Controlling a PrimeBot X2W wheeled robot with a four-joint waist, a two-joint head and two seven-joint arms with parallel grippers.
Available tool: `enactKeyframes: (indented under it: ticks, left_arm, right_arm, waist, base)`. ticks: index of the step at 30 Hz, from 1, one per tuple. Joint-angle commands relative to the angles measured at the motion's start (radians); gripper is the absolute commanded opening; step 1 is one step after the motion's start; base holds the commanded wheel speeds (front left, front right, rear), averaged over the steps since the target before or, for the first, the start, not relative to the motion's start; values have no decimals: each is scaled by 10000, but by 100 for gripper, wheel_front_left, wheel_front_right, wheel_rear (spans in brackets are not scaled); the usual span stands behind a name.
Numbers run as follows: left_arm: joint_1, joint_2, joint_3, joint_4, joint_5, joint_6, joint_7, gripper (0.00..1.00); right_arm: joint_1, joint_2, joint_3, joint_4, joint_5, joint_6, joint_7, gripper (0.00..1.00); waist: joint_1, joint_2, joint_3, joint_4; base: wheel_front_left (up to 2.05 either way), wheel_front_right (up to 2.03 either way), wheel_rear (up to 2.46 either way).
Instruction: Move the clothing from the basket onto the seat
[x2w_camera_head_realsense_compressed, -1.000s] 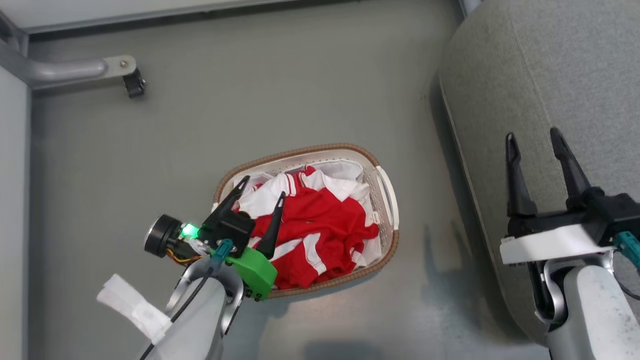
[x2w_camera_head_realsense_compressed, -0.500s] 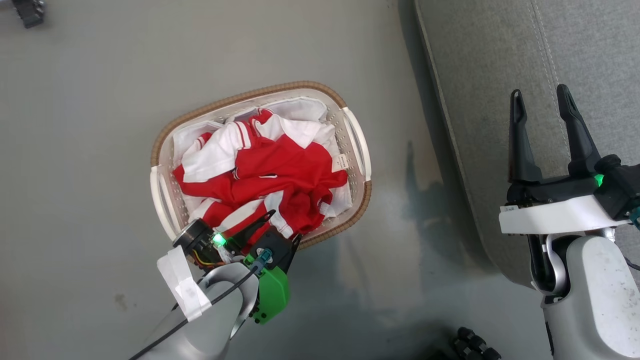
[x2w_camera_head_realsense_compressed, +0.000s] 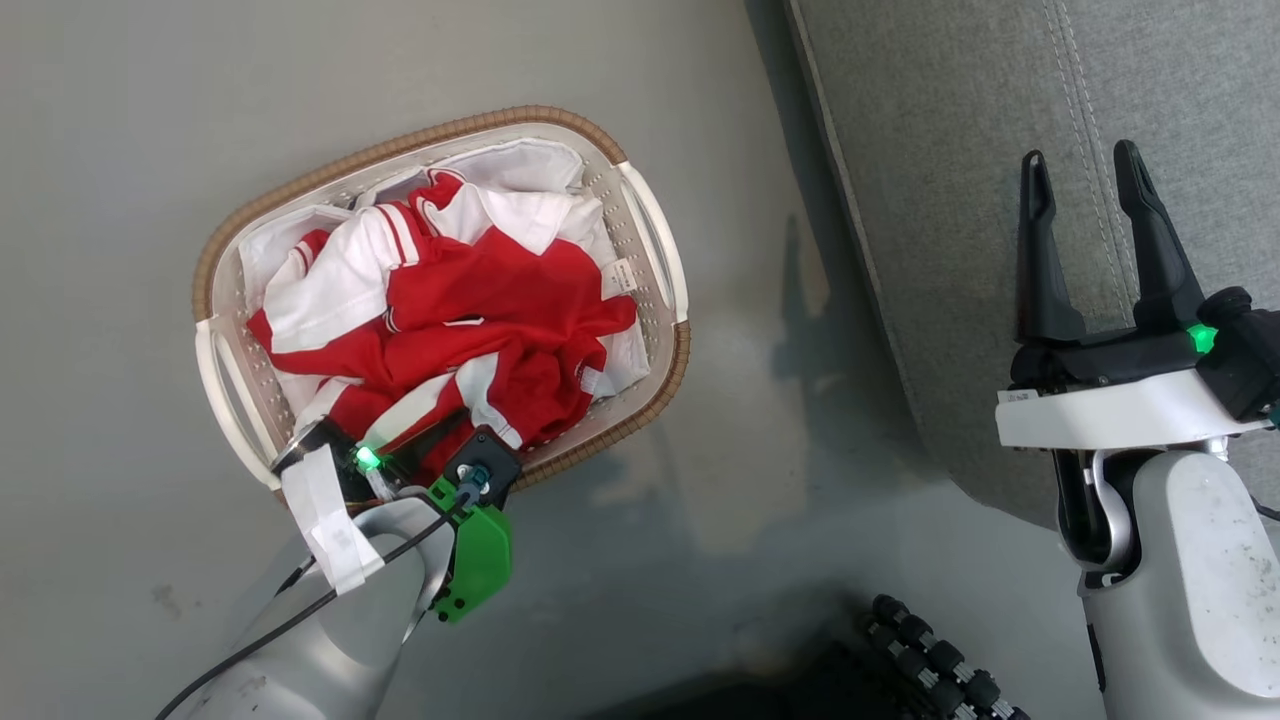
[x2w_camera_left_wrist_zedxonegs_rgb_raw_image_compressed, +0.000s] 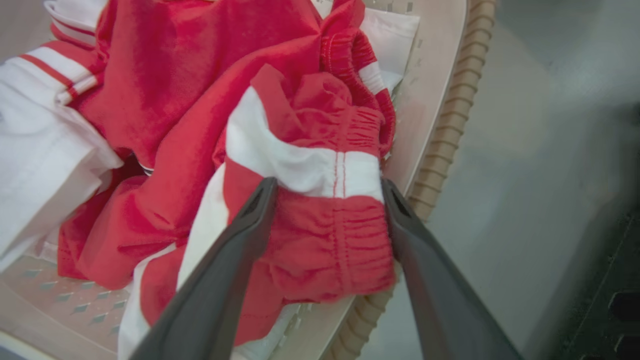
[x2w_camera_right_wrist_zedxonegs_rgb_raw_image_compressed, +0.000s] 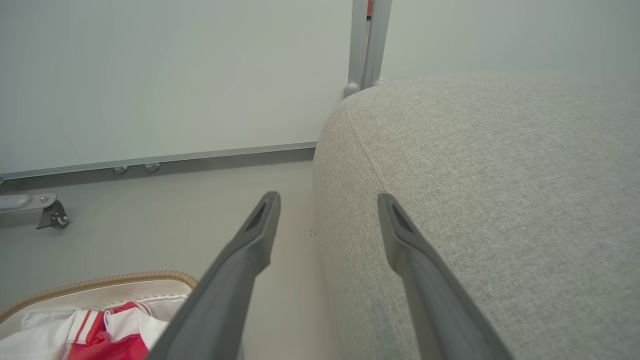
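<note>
Two risks stand out, I judge. The large grey fabric-upholstered seat fills the upper right of the head view, well apart from the basket across the grey floor. A limp garment carried that way could trail and drop short.

The small cream perforated plastic basket with a brown woven rim looks light. The left gripper works just beside its near rim, so cloth snagging there could drag or tip it.

The soft red clothing with white stripes lies tangled. Pulling one piece may lift others, or a thin fold may slip out.

All the clothing I can see is heaped in the basket at the upper left of the head view.

In the left wrist view the left fingers stand wide, straddling a bunched red-and-white fold without yet pinching it. The right gripper hangs over the seat at the right edge, its fingers spread and holding nothing.
</note>
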Motion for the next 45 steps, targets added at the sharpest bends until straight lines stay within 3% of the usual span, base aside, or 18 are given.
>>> enactKeyframes:
  ticks: [1, 7, 8, 9, 10, 16, 22, 35, 45]
  left_arm:
    - [-225, 95, -18, 113, 25, 127, -27, 100]
    - [-488, 123, 151, 397, -197, 524, -118, 97]
    - [-523, 130, 192, 426, -261, 525, -146, 77]
    - [-552, 114, 213, 438, -296, 548, -172, 51]
    - [-594, 93, 219, 417, -336, 581, -200, 40]
    - [-341, 51, 147, 289, -464, 515, -329, 0]
    - [-30, -11, 164, -246, -607, 422, -371, 0]
    - [1006, 356, 252, -3106, -945, 142, -369, 0]
    - [317, 934, 38, -4856, -965, -117, -370, 0]
  right_arm:
    - [-119, -30, 11, -37, 60, 1, -49, 100]
    - [-230, -30, 90, -4, 171, 1, -49, 100]
    - [-233, -30, 101, 6, 187, 1, -49, 100]
    - [-236, -30, 109, 14, 198, 1, -49, 100]
    - [-241, -30, 116, 27, 208, 1, -49, 100]
    - [-174, -31, 153, 170, 162, 1, -49, 100]
    - [44, -33, 108, 316, -75, 1, -49, 100]
    - [1235, -36, -104, 848, -724, 1, -49, 100]
    - [2402, -38, 190, 1334, -996, 1, -49, 100]
  waist:
    - [-2, -1, 104, -84]
    - [-2, -1, 167, -146]
    - [-2, -1, 163, -153]
    - [-2, -1, 154, -157]
    - [-2, -1, 133, -156]
    - [-2, -1, -271, -88]
    - [-2, -1, -1128, 188]
    - [-2, -1, -3953, 1199]
    - [-2, -1, -5916, 1597]
  base:
    - [0, 0, 0]
    - [0, 0, 0]
    - [0, 0, 0]
    - [0, 0, 0]
    - [0, 0, 0]
    - [0, 0, 0]
    - [0, 0, 0]
    - [0, 0, 0]
    - [0, 0, 0]
